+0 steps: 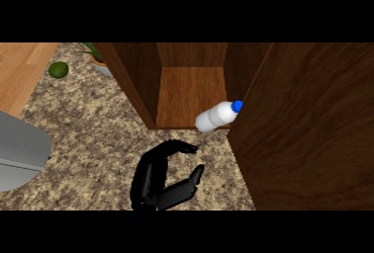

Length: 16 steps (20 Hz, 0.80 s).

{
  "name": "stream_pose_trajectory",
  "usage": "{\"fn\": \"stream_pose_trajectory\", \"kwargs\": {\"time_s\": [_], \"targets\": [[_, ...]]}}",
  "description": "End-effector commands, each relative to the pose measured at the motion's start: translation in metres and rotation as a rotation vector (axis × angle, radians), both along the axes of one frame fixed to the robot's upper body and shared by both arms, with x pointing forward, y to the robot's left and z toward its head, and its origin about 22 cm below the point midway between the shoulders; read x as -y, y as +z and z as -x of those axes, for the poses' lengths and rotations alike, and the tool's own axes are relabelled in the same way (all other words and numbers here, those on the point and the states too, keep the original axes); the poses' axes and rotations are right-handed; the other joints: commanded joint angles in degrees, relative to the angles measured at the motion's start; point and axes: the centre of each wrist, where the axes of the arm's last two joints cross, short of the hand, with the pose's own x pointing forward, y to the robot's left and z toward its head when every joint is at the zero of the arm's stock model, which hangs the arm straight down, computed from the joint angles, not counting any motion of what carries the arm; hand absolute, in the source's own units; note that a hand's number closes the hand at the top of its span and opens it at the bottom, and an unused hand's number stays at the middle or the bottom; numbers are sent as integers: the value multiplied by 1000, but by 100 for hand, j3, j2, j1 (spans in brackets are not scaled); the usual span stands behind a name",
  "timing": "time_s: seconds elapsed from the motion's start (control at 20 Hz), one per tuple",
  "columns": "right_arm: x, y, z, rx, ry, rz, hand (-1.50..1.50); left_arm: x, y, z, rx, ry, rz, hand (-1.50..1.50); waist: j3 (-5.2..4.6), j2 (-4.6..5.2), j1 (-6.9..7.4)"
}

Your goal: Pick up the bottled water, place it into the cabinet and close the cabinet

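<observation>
Below the tilted bottled water [217,116], one robot hand [164,175] spreads apart, holding nothing.

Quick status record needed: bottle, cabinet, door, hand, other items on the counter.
bottle: white plastic water bottle with blue cap, tilted, at the front edge of the cabinet floor, cap toward the door
cabinet: dark wooden cabinet, open
door: wooden cabinet door, swung open at the view's right
hand: one black hand, open, below the bottle, not holding it; which hand cannot be told
other: green round fruit; potted plant; grey object at left edge
</observation>
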Motion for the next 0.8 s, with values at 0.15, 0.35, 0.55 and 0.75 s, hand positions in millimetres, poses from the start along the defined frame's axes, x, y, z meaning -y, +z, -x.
{"fn": "stream_pose_trajectory", "kwargs": {"time_s": [0.15, 0.35, 0.55, 0.75], "targets": [[-34, 22, 12, 24, 129, 72, 150, -45, -1, 38, -1, -43, -21, 150, 3, -13, 19], [-30, 42, 12, 2, 218, 152, 150, -74, 3, 47, -4, -26, -39, 150, -7, -19, 2], [-39, 38, 9, -25, 360, 174, 150, -104, 11, 49, 7, -12, -78, 150, -7, -28, 11], [-53, 49, 12, 45, 427, 158, 150, -142, 24, 48, 15, 18, -94, 150, -23, -45, -18]]}}
